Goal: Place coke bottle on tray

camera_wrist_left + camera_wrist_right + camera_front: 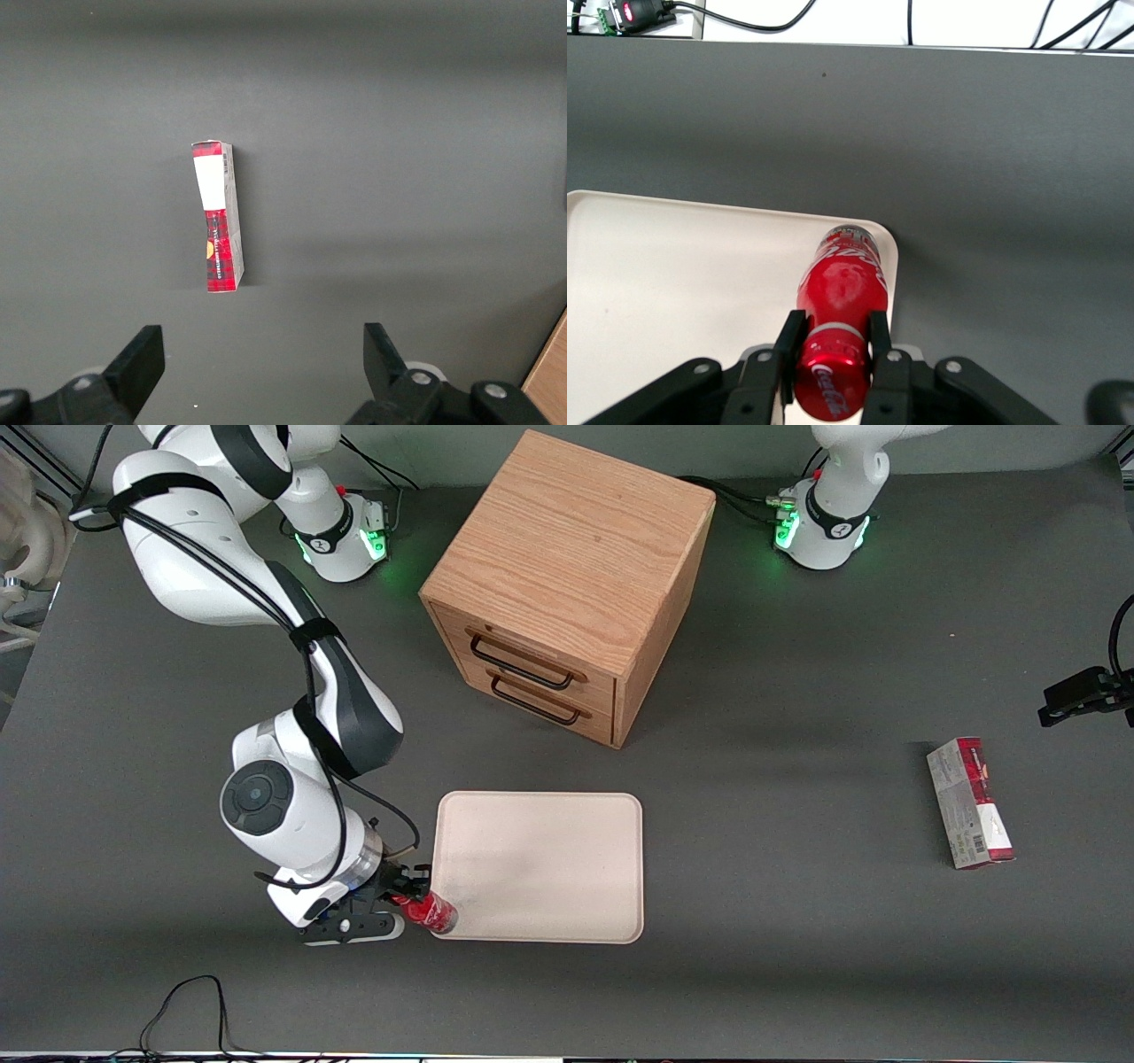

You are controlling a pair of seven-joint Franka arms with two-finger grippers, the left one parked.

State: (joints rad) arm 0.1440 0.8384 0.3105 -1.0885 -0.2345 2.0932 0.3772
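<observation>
The coke bottle point(434, 913), red with a red cap, is held in my right gripper point(409, 899) over the near corner of the cream-beige tray point(540, 864), at the working arm's end of it. In the right wrist view the gripper point(833, 335) is shut on the bottle's neck just under the cap, with the bottle point(842, 283) pointing down at the tray's corner point(700, 274), close to its rim. Whether the base touches the tray is not clear.
A wooden cabinet point(567, 584) with two drawers stands farther from the front camera than the tray. A red-and-grey carton point(970, 802) lies toward the parked arm's end of the table, also in the left wrist view point(217, 217).
</observation>
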